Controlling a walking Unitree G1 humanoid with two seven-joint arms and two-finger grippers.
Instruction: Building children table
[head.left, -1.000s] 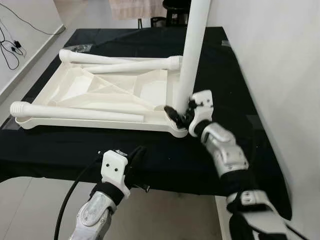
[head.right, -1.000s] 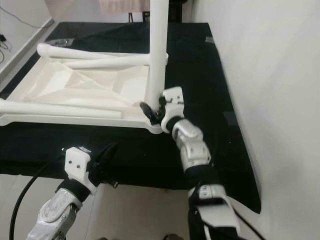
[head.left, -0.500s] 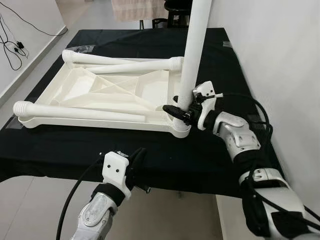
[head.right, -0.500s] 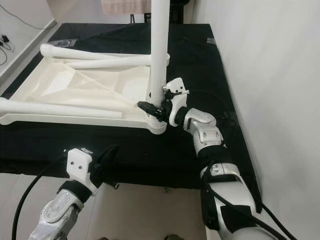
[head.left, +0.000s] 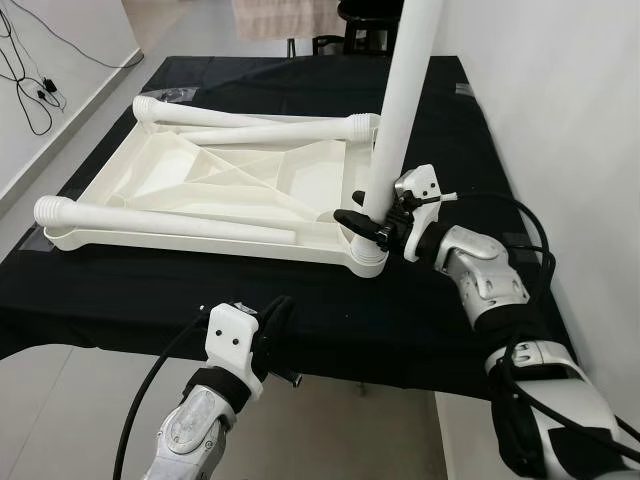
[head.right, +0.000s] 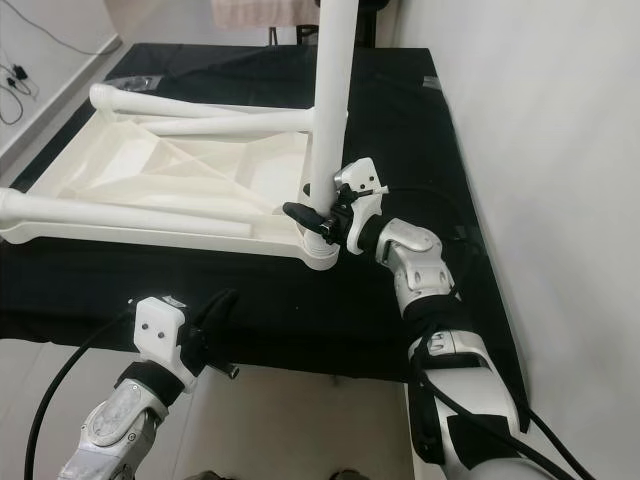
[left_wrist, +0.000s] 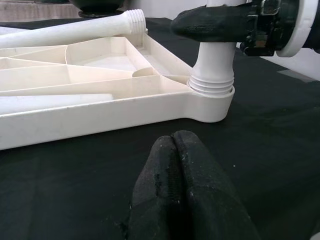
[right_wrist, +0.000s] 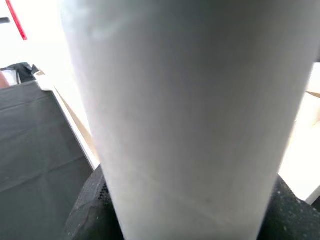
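Right gripper (head.left: 372, 222): its two black fingers are clamped around the base of the upright white plastic table leg (head.left: 400, 120), one on each side, just above the threaded collar.
Upright white plastic table leg: stands in the corner socket of the upside-down white plastic tabletop (head.left: 230, 185), at that tabletop's near right corner; it leans slightly and runs up out of the picture.
Upside-down white plastic tabletop: lies ribbed side up on the black cloth-covered table (head.left: 430, 310), reaching close to its left edge.
Loose white plastic legs: one (head.left: 160, 220) lies along the tabletop's near edge, two more (head.left: 260, 125) lie crossed at its far edge.
Left gripper (head.left: 275, 320): fingers pressed together, holding nothing, hovering at the table's near edge, pointing toward the socket corner.
Black cables (head.left: 35, 85): hanging against the left wall.
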